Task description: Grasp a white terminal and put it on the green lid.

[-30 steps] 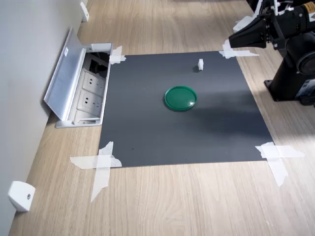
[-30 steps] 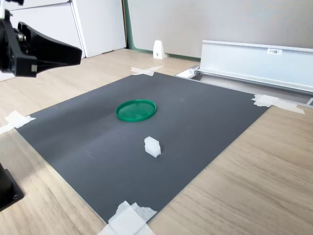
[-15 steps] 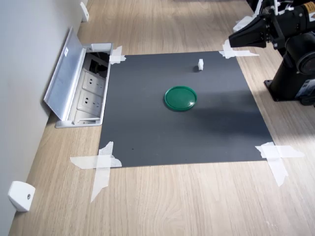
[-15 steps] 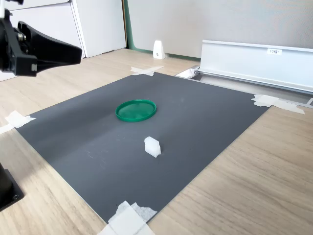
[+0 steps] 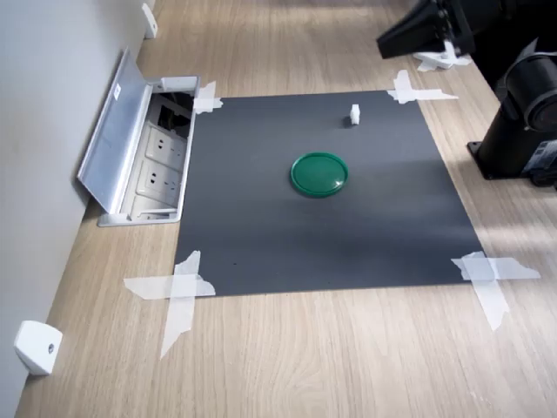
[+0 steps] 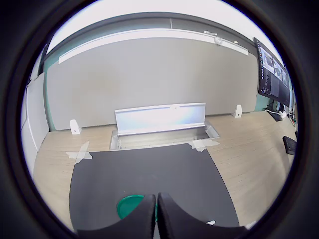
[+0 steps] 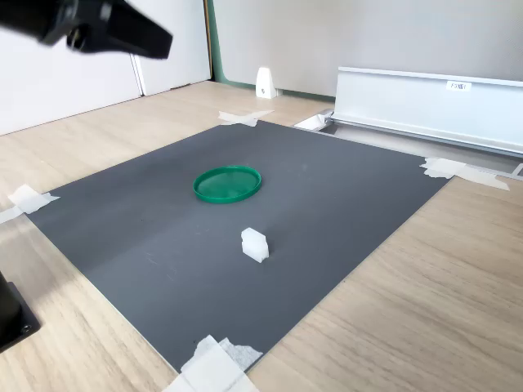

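Observation:
The white terminal [image 5: 354, 114] [image 7: 254, 245] stands upright on the black mat [image 5: 261, 235], a short way from the green lid [image 5: 319, 173] [image 7: 228, 184], which lies flat near the mat's middle. My gripper [image 5: 383, 45] [image 7: 166, 42] hangs high in the air, beyond the mat's corner in the first exterior view and well above both objects. In the wrist view its fingers [image 6: 147, 214] meet with nothing between them. That view shows part of the green lid [image 6: 128, 206] behind the fingers and a white speck [image 6: 211, 222] at the mat's edge, probably the terminal.
An open desk socket box [image 5: 157, 165] with its metal flap [image 5: 109, 139] raised lies along the mat's edge by the wall. White tape [image 5: 178, 292] holds down the mat's corners. The arm's black base [image 5: 518, 139] stands on the wooden tabletop beside the mat.
The gripper has risen and swung inward toward the mat over the last half second. The terminal and the lid have not moved.

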Available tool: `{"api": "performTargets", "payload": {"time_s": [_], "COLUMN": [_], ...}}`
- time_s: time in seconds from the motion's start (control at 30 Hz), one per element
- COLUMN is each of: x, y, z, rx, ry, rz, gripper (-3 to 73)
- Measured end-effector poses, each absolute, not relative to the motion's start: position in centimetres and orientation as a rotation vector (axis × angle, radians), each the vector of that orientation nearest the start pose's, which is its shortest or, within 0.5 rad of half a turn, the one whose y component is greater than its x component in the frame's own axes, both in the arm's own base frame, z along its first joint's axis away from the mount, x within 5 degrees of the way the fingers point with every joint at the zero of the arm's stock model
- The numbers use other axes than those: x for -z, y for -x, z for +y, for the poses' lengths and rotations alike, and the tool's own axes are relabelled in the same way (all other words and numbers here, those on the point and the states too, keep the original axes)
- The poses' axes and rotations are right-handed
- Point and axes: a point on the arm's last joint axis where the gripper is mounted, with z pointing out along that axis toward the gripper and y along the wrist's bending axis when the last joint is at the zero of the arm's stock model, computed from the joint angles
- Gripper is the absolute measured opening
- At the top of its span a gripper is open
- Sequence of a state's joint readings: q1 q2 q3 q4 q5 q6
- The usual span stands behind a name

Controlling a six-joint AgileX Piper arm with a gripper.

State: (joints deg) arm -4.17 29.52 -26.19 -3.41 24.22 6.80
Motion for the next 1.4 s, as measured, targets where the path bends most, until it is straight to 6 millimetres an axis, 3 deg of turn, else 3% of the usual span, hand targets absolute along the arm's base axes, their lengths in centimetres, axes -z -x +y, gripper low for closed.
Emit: {"api": "performTargets", "payload": {"time_s": [0.17, 0.33, 0.67, 0.8, 0.93, 1.07, 1.27, 1.4], "x": [-31.5, -32.4, -32.3, -31.7, -31.4, -30.9, -30.5, -30.7], "y": [-13.5, -16.1, -18.8, -18.8, -18.2, -17.9, -18.1, -17.9], "z": [-1.4, -1.8, -2.1, -3.8, -6.5, -8.2, -8.7, -8.9], "rx": [0.089, 0.120, 0.189, 0.203, 0.245, 0.257, 0.248, 0.274], "ry": [-0.120, -0.109, 0.132, 0.141, 0.102, 0.068, 0.010, 0.022], "rz": [2.120, 2.291, 2.554, 2.645, 2.680, 2.727, 2.751, 2.770], "gripper": [-0.8, -0.8, -0.3, 2.8, 9.9, 23.7, 47.3, 55.3]}}
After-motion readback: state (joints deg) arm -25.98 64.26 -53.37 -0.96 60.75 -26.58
